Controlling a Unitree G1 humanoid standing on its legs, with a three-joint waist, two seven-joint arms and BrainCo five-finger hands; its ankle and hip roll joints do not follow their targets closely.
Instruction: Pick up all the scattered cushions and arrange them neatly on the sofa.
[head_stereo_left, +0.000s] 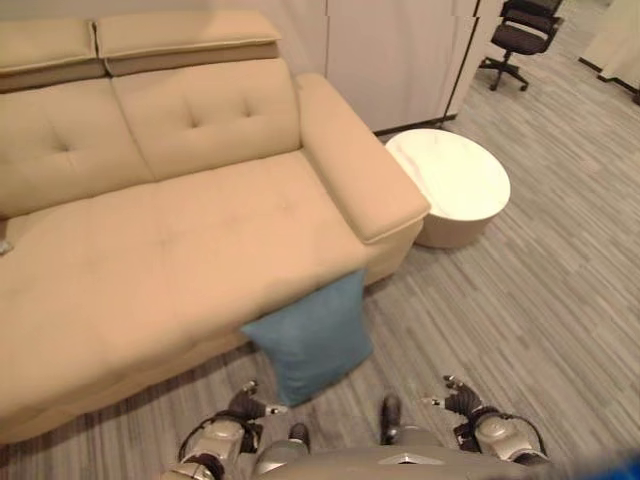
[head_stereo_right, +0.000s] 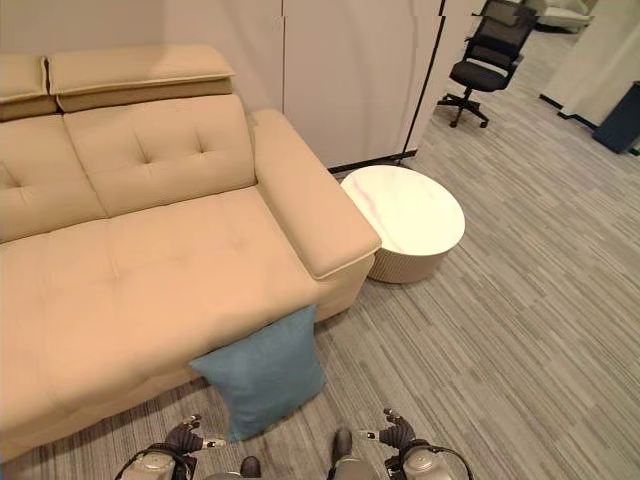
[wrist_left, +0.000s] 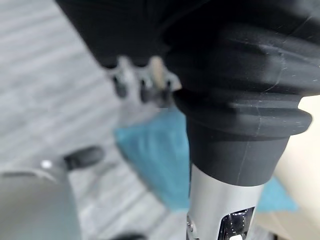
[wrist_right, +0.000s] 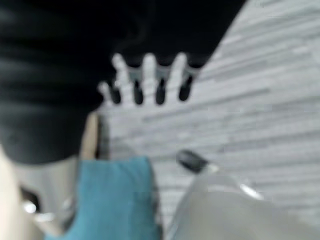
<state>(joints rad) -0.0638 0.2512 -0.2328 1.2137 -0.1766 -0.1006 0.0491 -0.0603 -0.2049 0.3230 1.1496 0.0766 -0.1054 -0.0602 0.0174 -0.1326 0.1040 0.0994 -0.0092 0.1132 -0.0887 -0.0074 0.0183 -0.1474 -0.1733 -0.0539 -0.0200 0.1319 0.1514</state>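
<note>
Just cushion (head_stereo_left: 312, 337) btw robot hands, untouched.

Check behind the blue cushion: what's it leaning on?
The blue cushion stands on the floor, leaning against the front of the beige sofa below the seat edge. It covers that part of the sofa's base; whether anything lies behind it cannot be seen.

One cushion (head_stereo_left: 312, 338), one sofa (head_stereo_left: 150, 250), one table (head_stereo_left: 455, 180)
</note>
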